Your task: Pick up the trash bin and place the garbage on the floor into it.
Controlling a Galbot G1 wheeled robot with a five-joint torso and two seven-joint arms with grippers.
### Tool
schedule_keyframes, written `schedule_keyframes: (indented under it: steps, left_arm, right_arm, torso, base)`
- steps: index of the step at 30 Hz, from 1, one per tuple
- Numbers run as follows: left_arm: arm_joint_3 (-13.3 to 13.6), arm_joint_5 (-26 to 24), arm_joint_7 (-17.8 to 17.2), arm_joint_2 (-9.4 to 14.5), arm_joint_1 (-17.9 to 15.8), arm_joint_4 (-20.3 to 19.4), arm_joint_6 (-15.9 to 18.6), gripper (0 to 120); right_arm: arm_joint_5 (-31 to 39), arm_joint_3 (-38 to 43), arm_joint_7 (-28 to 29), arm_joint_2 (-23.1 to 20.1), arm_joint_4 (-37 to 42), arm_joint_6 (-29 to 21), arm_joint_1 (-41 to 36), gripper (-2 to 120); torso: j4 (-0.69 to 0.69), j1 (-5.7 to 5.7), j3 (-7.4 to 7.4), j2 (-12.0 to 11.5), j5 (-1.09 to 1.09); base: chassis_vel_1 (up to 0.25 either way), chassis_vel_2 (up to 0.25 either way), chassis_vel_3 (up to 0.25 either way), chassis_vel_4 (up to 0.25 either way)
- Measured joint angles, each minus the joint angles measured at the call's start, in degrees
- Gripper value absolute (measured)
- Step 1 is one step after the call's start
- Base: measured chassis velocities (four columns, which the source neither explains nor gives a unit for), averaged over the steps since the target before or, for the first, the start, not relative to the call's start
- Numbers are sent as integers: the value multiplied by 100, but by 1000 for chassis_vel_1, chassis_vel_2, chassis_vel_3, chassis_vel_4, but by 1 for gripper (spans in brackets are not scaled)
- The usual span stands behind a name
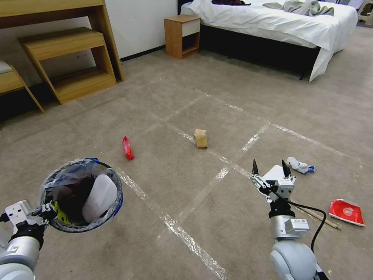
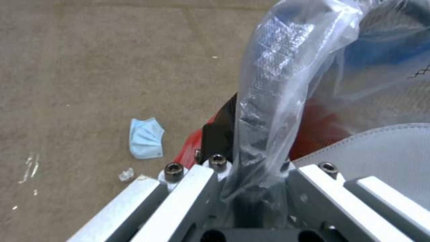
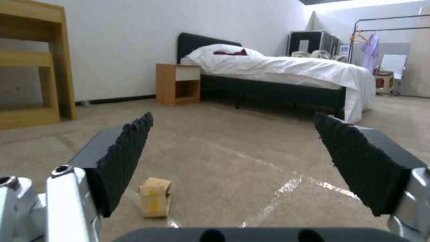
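Head view: the left gripper sits at 8 o'clock, clamped on the near rim of the trash bin, which is held above the floor. A white slipper stands inside the bin against its liner. The right gripper is at 4 o'clock, its fingers spread and empty, above a white flat item on the carpet; that item is partly hidden and may be a second slipper. A tan paper bag lies near centre on a tape strip. A red wrapper lies toward 9 o'clock of the bag. A crumpled tissue lies just beside the right gripper toward 2 o'clock. A red packet lies at 4 o'clock, with a wooden stick beside it.

Left wrist view: the left gripper is closed on the bin rim through the clear liner. A blue mask lies on the carpet, apart from the bin.

Right wrist view: the right gripper has both pads wide apart, nothing between them. The tan paper bag stands on the floor near one pad.
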Motion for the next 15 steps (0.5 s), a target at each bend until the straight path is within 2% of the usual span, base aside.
schedule_keyframes:
  steps: [15]
  left_arm:
    - [-40, -366, -66, 221, 16, 5, 278, 1]
  right_arm:
    - [63, -67, -11, -83, -107, -14, 161, 88]
  torso:
    - [0, 0, 0, 0, 1]
  base:
    - [-68, 66, 61, -62]
